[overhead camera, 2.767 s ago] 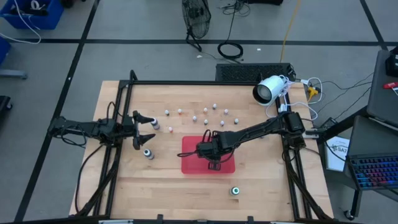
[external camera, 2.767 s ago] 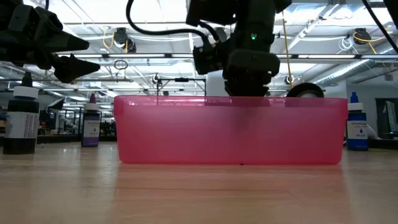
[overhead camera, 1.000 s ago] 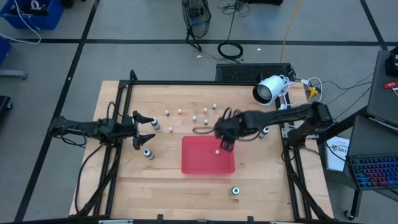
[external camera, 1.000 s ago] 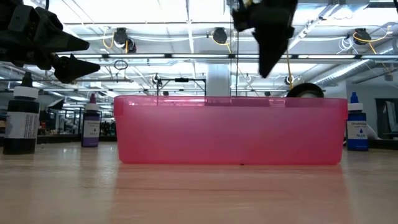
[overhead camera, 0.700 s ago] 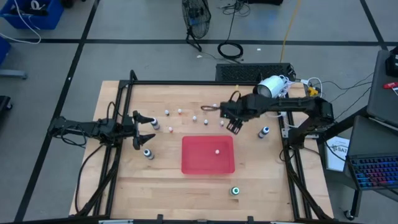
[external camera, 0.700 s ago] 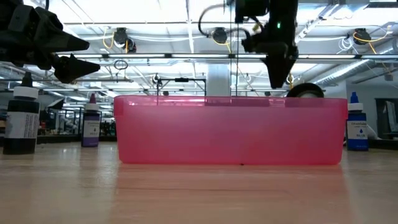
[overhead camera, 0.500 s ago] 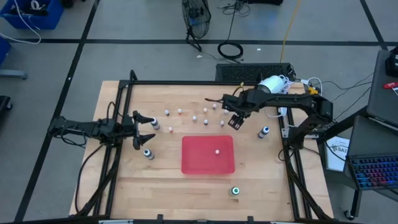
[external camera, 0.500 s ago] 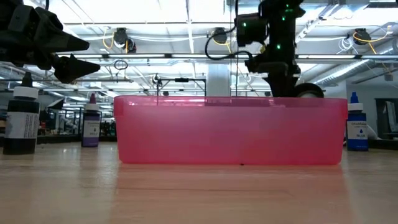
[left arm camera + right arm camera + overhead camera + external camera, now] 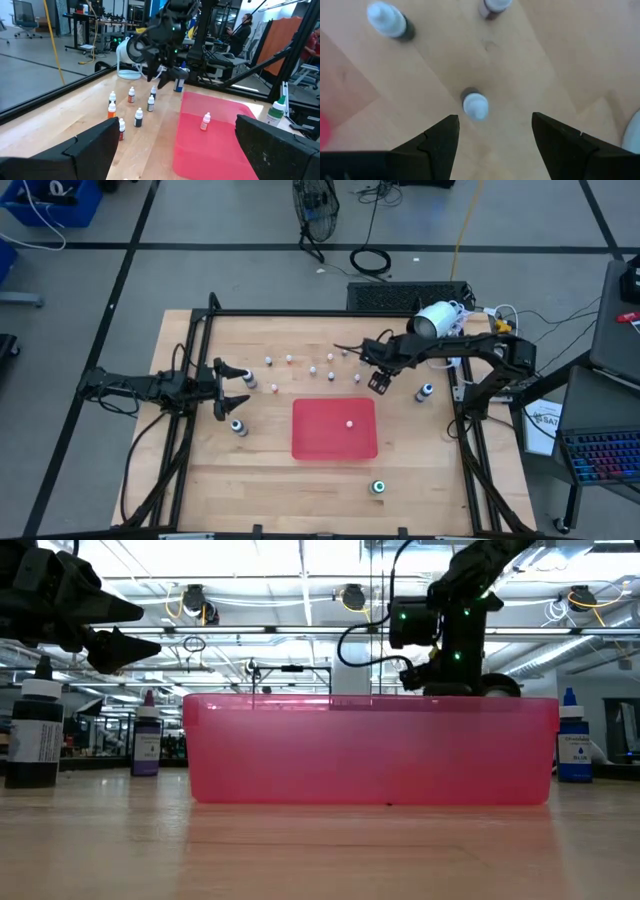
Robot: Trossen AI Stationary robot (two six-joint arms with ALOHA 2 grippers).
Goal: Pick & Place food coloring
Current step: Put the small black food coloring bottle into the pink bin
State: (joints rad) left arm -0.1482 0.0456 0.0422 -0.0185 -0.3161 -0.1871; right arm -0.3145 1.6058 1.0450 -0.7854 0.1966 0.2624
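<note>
The food coloring bottles (image 9: 310,366) are standing scattered on the wood behind the red tray (image 9: 334,448), one small bottle (image 9: 349,422) is already standing inside it, and the right gripper (image 9: 378,381) is hovering just over the next bottle (image 9: 475,105), its fingers spread wide and empty with that white cap sitting between them. By my reading this is the reach-and-grasp step: the call now is to drop straight down, close on the bottle's body without knocking its neighbours, then carry it across to the tray. The left gripper (image 9: 236,387) is waiting open beside a grey bottle (image 9: 238,426) on the left.
</note>
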